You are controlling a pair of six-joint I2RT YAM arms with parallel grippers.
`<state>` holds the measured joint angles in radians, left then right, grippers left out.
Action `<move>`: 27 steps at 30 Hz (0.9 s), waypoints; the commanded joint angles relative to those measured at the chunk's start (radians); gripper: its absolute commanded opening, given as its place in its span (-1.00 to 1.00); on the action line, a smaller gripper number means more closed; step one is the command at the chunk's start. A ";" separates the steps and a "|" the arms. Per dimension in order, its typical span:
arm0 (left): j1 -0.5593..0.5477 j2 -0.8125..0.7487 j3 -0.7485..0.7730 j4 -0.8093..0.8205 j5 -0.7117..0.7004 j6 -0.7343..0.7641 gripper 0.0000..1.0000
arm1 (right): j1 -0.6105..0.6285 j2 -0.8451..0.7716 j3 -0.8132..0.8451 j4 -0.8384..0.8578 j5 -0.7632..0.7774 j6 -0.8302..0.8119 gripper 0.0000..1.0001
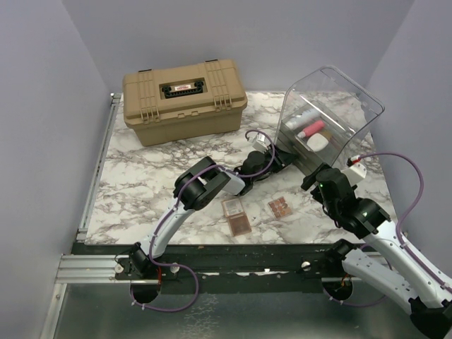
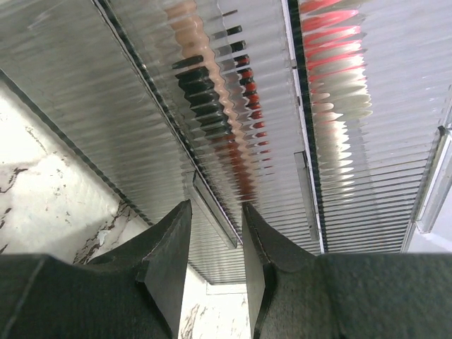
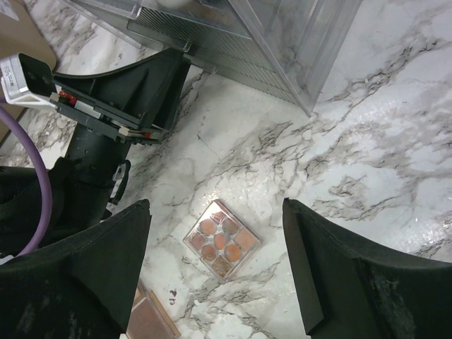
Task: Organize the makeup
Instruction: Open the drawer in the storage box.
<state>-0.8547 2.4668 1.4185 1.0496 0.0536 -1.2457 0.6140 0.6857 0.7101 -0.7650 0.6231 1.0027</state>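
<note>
One target: hovering the right pincer (image 3: pixel 215 209), spread wide and empty, straight above the palette (image 3: pixel 221 241) lying flat and corner-on on the bench (image 3: pixel 367 141); poising the left pincer (image 2: pixel 216 206), half-narrowed, at the drawer (image 2: pixel 141 106), grip impossible to tell; favouring the right arm (image 1: pixel 381 240) as nearer.

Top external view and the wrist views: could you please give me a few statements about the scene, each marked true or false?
1. The tan case is closed. True.
2. The palette with round pans lies inside the clear bin. False: it lies on the marble table, in front of the bin.
3. The right pincer is open and holds nothing. True.
4. The pink tube lies on the table. False: it is inside the clear bin.
5. The left pincer is at the tan case. False: it is at the bin's ribbed drawer front.
</note>
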 commanded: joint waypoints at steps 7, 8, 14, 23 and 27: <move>-0.004 0.032 0.039 -0.004 0.005 0.004 -0.36 | 0.001 -0.010 0.023 -0.040 0.020 0.019 0.62; -0.003 0.036 0.044 -0.011 0.005 0.005 -0.38 | 0.001 -0.012 0.022 -0.040 0.020 0.019 0.62; -0.003 0.046 0.047 -0.023 -0.003 -0.006 -0.46 | 0.001 -0.014 0.023 -0.041 0.018 0.019 0.62; -0.004 0.037 0.037 -0.039 -0.009 0.003 -0.75 | 0.001 -0.020 0.024 -0.046 0.022 0.020 0.62; -0.003 0.032 0.031 -0.039 -0.007 0.005 -0.87 | 0.001 -0.022 0.019 -0.045 0.020 0.020 0.62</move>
<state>-0.8547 2.4840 1.4437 1.0309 0.0582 -1.2594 0.6140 0.6731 0.7109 -0.7856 0.6235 1.0058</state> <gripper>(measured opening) 0.091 0.812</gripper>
